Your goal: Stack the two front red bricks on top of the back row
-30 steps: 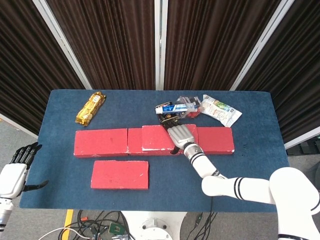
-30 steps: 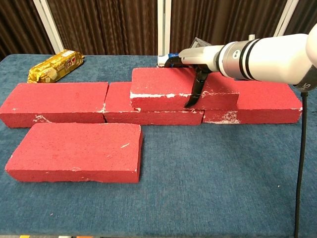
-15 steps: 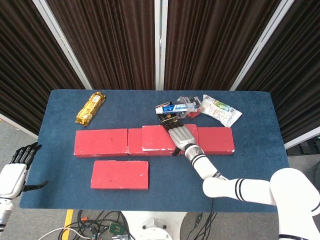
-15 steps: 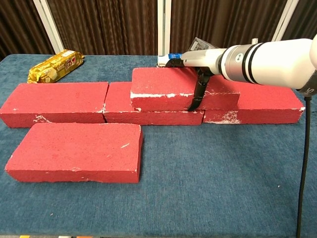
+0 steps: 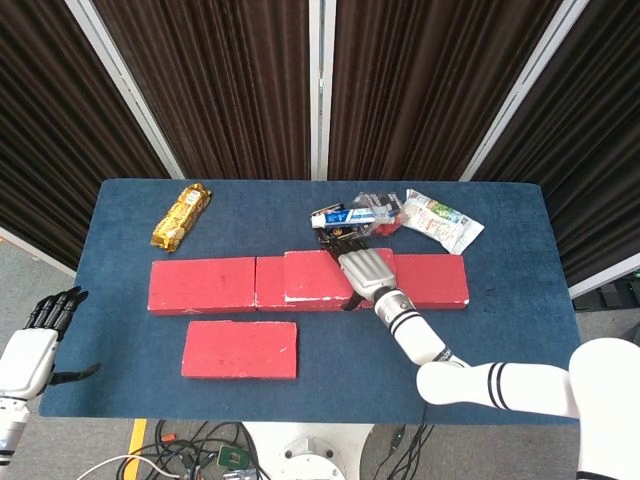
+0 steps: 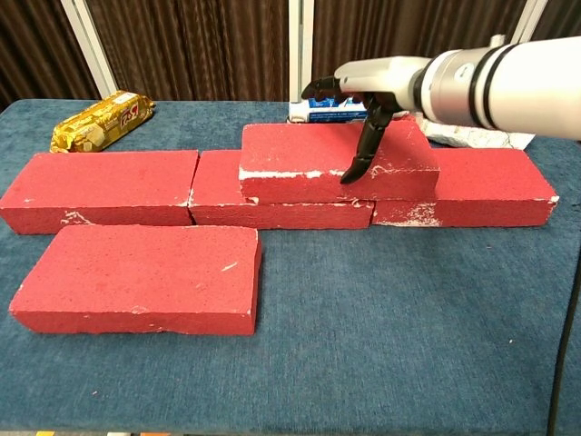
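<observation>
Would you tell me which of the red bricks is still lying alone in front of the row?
The front-left brick, lying flat on the blue cloth, apart from the back row. The other one already sits on top of that row.

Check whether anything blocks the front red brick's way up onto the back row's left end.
Nothing visible does. The remaining front red rectangular brick lies just before the back row, whose left top is bare. The already stacked red brick sits toward the middle, with the right hand over it. The gold snack packet lies behind the row.
</observation>
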`<action>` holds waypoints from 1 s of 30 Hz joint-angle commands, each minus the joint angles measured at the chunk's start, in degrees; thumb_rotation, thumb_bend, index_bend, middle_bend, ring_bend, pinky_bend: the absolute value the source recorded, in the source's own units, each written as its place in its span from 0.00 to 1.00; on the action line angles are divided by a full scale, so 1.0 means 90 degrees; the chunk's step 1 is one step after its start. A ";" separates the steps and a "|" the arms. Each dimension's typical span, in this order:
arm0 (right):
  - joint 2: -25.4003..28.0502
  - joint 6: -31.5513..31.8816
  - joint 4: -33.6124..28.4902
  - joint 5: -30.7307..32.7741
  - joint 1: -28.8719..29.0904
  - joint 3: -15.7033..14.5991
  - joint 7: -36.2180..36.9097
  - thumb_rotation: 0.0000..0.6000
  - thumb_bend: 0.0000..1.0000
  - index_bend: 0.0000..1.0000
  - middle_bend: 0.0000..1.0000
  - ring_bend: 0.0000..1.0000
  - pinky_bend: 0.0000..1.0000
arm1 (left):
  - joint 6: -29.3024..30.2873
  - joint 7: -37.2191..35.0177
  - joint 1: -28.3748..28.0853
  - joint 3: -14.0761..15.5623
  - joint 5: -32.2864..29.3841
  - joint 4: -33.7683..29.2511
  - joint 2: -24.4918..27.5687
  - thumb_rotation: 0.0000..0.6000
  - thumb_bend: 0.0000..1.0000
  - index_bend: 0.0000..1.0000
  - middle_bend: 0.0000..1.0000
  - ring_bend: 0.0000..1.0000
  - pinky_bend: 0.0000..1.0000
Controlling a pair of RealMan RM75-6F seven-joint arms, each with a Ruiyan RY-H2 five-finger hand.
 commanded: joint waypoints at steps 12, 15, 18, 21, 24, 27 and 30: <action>0.2074 0.1597 -0.2391 -0.2726 -0.1901 -0.0387 0.1258 1.00 0.00 0.00 0.00 0.00 0.00 | -0.0533 0.0676 -0.0276 0.0403 0.0642 -0.0598 -0.0220 1.00 0.05 0.00 0.00 0.00 0.00; 0.2337 0.1850 -0.2433 -0.3263 -0.2312 -0.0518 0.1653 1.00 0.00 0.00 0.00 0.00 0.00 | -0.0832 0.0792 -0.0422 0.0521 0.0787 -0.0810 -0.0309 1.00 0.05 0.00 0.00 0.00 0.00; 0.2548 0.1972 -0.2356 -0.3594 -0.2603 -0.0558 0.2043 1.00 0.00 0.00 0.00 0.00 0.00 | -0.1174 0.0995 -0.0611 0.0569 0.0861 -0.1062 -0.0409 1.00 0.05 0.00 0.00 0.00 0.00; 0.2675 0.1983 -0.2219 -0.3757 -0.2785 -0.0539 0.2357 1.00 0.00 0.00 0.00 0.00 0.00 | -0.1479 0.1424 -0.0787 0.0508 0.0792 -0.1323 -0.0565 1.00 0.05 0.00 0.00 0.00 0.00; 0.2737 0.1941 -0.2082 -0.3891 -0.2892 -0.0536 0.2471 1.00 0.00 0.00 0.00 0.00 0.00 | -0.1738 0.1944 -0.0945 0.0369 0.0603 -0.1594 -0.0784 1.00 0.05 0.00 0.00 0.00 0.00; 0.2754 0.1930 -0.1982 -0.3971 -0.2983 -0.0522 0.2499 1.00 0.00 0.00 0.00 0.00 0.00 | -0.1982 0.2366 -0.1089 0.0181 0.0212 -0.1998 -0.1035 1.00 0.05 0.00 0.00 0.00 0.00; 0.2753 0.1962 -0.1908 -0.4036 -0.3095 -0.0496 0.2580 1.00 0.00 0.00 0.00 0.00 0.00 | -0.2326 0.2908 -0.1292 0.0009 -0.0287 -0.2277 -0.1326 1.00 0.05 0.00 0.00 0.00 0.00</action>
